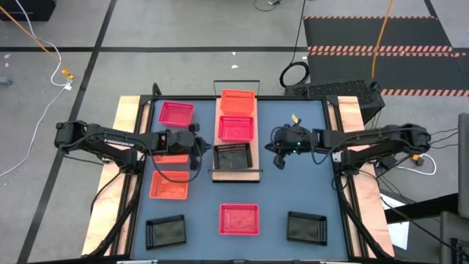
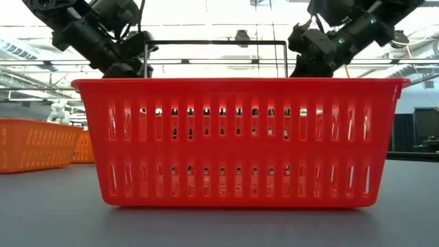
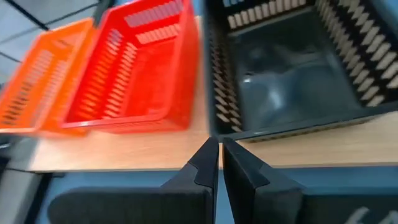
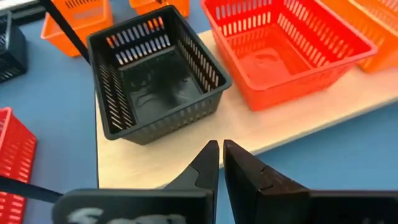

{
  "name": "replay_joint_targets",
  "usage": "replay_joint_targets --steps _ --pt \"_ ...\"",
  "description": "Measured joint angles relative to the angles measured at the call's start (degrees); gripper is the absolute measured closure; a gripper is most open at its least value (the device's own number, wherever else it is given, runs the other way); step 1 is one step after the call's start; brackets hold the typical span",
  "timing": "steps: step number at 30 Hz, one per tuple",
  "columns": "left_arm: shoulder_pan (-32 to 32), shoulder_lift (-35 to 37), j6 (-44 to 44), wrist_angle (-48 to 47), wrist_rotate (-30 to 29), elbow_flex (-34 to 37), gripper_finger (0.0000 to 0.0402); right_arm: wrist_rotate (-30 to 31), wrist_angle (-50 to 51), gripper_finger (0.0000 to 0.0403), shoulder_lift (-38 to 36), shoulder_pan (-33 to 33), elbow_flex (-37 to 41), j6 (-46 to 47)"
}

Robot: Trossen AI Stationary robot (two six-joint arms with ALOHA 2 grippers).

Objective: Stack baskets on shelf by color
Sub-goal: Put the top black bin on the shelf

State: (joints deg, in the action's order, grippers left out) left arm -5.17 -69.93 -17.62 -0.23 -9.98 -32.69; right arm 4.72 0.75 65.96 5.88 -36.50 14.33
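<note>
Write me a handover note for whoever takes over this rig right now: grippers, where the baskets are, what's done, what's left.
Grippers: left gripper shut and empty, just left of the shelf; right gripper shut and empty, just right of it.
On the shelf: orange basket at the far end, red basket in the middle, black basket at the near end.
Done: one basket of each colour placed.
Left on the table: pink-red basket far left, two orange ones left, red one near centre, black ones near left and near right.
</note>
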Motion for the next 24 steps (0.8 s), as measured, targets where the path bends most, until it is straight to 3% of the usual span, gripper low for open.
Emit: replay_joint_targets --steps 7,24 --pt "-0.04 0.0 1.68 -0.94 1.02 0.0 0.0376 -0.01 -13.85 0.0385 0.04 -0.38 8.59 1.88" --pt "-0.37 -1.75 -0.09 7.66 -1.29 0.0 0.0376 -0.21 -19.97 0.0385 0.03 -0.38 9.78 1.29"
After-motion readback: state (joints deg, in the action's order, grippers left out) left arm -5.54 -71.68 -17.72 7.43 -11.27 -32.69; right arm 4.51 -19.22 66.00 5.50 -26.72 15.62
